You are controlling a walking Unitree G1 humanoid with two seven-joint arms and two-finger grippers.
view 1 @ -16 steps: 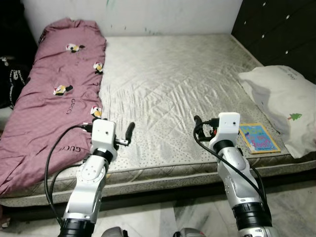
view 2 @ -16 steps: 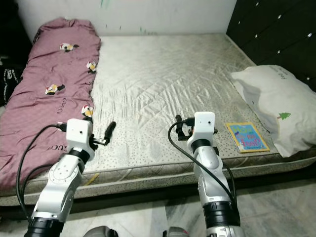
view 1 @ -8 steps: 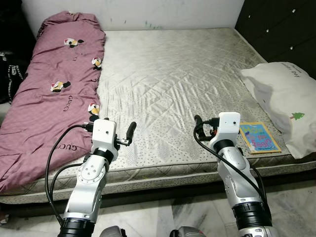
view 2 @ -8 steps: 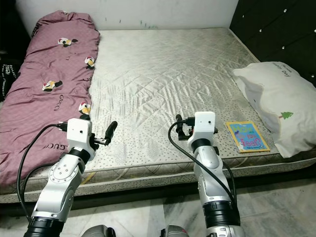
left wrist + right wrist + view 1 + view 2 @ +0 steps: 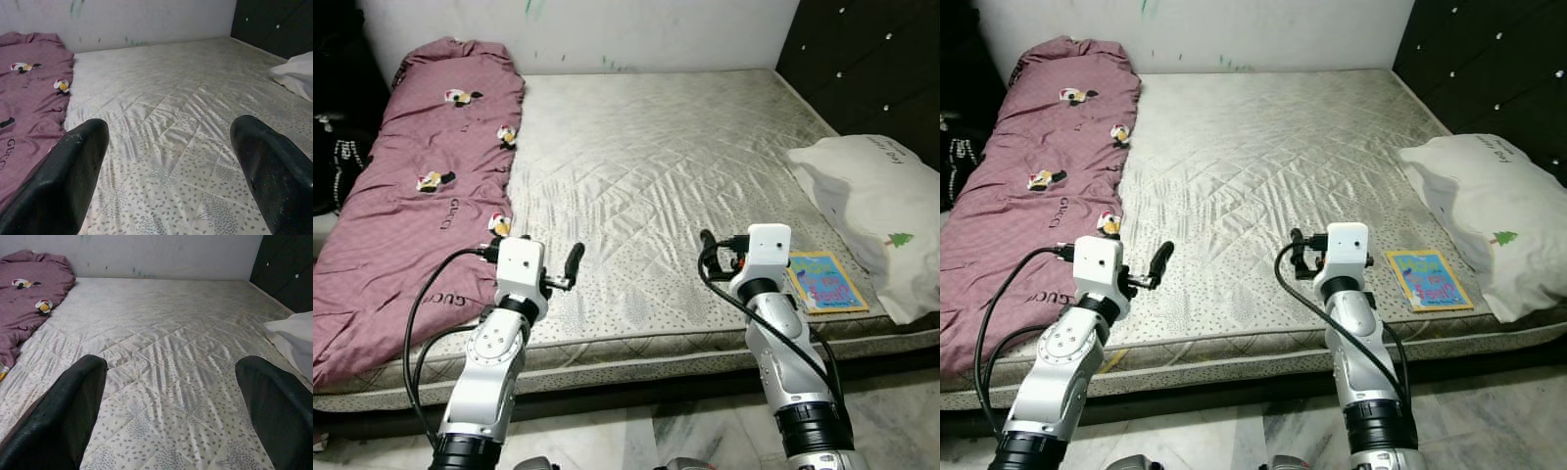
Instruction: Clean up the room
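Far left on the bed (image 5: 656,166), a mauve quilt (image 5: 421,186) with little penguin motifs lies crumpled along the mattress edge, running from the wall down toward the near side. Just beside it, the left gripper (image 5: 573,262) hovers over the near edge of the mattress, fingers (image 5: 63,181) spread wide with nothing between them. Across bare quilted mattress to the right gripper (image 5: 707,245), also poised over the near edge, fingers (image 5: 68,406) spread apart and holding nothing. Just beside that wrist, a colourful picture book (image 5: 825,280) lies flat near the mattress edge. Right of the book, a white pillow (image 5: 876,201) with a small green tree print rests against the dark tufted headboard (image 5: 871,69), its edge a little clear of the book.
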